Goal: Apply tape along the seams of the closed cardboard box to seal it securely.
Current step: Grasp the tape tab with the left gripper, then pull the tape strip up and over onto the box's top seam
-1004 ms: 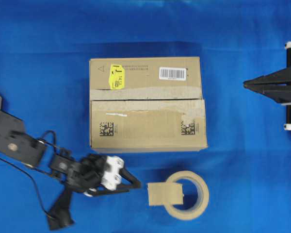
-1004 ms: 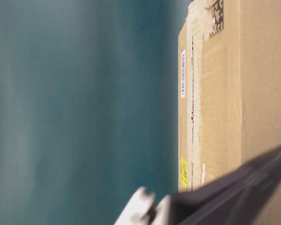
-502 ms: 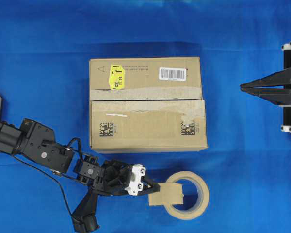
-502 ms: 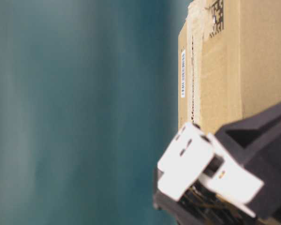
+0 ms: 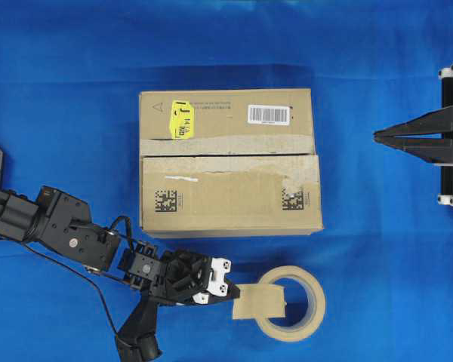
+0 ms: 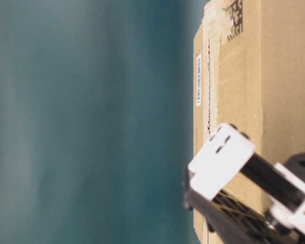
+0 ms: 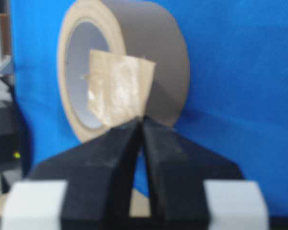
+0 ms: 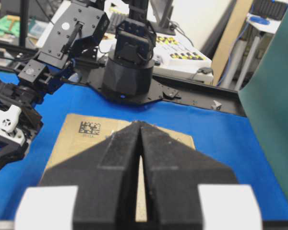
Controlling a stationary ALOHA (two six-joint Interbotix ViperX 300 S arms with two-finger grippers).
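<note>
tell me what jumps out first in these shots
A brown rectangular cardboard box with a yellow sticker sits mid-table on bright blue cloth. Below it, the left claw is shut on a short tan-brown tape piece lying across a round tan tape roll. The right claw waits shut, far right.

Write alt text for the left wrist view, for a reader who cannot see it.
The left gripper, its black fingers shut, pinches the lower edge of a short piece of tan tape hanging across the hollow of a tape roll, which lies on a blue cloth.
</note>
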